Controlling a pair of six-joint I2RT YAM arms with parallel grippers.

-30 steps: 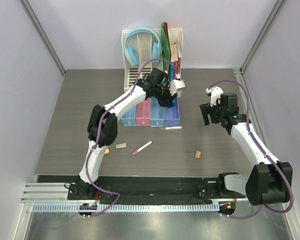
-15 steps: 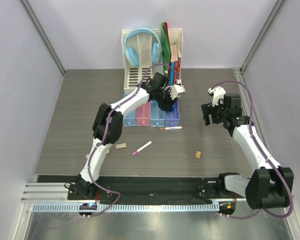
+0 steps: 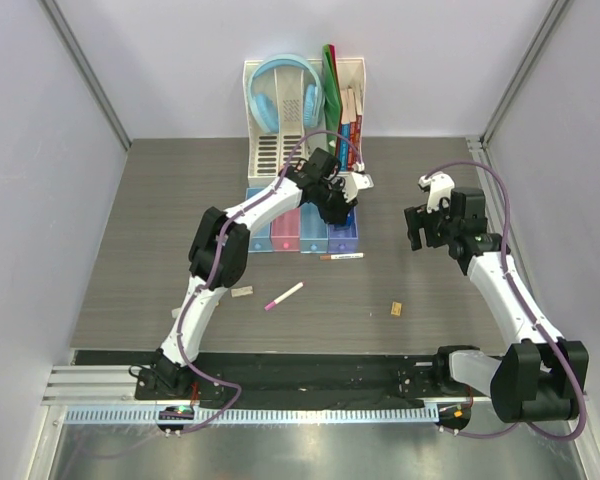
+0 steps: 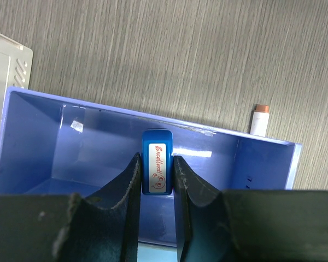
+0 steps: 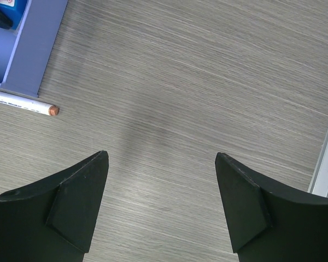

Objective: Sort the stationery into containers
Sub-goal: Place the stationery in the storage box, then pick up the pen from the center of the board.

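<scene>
The top view looks down from high behind onto the whole counter (image 3: 430,180). Both wrist views look down from close, sharing the purple bin (image 4: 71,153) and white marker (image 5: 22,103).

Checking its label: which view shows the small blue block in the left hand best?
Left wrist: the small blue rectangular block sits centre frame, label readable, pinched by the left hand. Top view: arm hides it. Right wrist: nothing clear.
</scene>
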